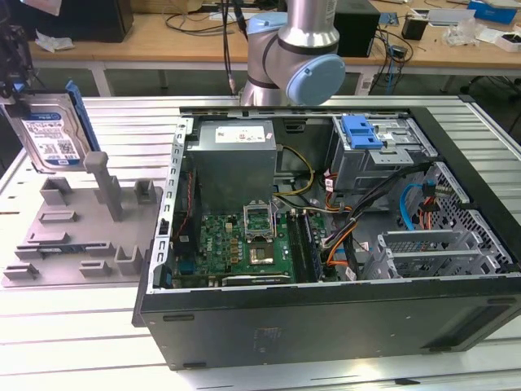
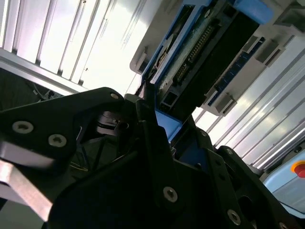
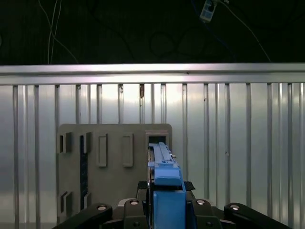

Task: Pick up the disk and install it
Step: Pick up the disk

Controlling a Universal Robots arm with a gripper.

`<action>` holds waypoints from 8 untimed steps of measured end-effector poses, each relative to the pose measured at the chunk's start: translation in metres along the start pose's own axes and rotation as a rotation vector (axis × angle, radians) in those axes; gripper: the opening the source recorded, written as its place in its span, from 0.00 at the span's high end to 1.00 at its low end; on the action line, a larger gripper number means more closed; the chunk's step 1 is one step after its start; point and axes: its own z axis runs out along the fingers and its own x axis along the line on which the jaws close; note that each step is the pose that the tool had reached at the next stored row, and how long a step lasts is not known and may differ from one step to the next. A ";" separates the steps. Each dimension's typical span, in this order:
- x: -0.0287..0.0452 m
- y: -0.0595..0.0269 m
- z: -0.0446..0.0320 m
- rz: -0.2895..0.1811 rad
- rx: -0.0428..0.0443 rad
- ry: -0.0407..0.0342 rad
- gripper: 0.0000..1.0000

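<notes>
At the exterior view's left the gripper (image 1: 16,81) is holding the disk (image 1: 50,134) upright, label facing the camera, apparently just above the grey fixture plate (image 1: 77,244). In both wrist views the jaws are pinching the disk's blue carrier frame (image 3: 167,195) (image 2: 167,126) from both sides, with the connector edge (image 2: 193,50) pointing up toward the wrist. The step in hand looks like the carry, and doing it well probably means keeping that pinch square on the frame, the drive hanging plumb, and its lower edge passing clear of the fixture's tall post (image 1: 106,183). Further right the open computer case (image 1: 326,318) is lying on its side, motherboard (image 1: 244,244) exposed, loose cables (image 1: 358,204) trailing near the drive cage with its blue caddy (image 1: 362,134); those cables are a likely snag risk. Everything is sitting on a ribbed aluminium table (image 1: 65,326), and a cluttered wooden workbench (image 1: 163,37) is running behind the arm's base (image 1: 297,49)
</notes>
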 end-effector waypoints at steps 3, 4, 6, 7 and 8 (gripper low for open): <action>0.0002 -0.0004 -0.0077 0.000 0.0000 0.0000 0.64; 0.0002 -0.0005 -0.0094 0.000 0.0000 0.0000 0.64; 0.0003 -0.0007 -0.0129 0.000 0.0000 0.0000 0.64; 0.0003 -0.0008 -0.0146 0.000 0.0000 0.0000 0.64; 0.0003 -0.0009 -0.0163 0.000 0.0000 0.0000 0.64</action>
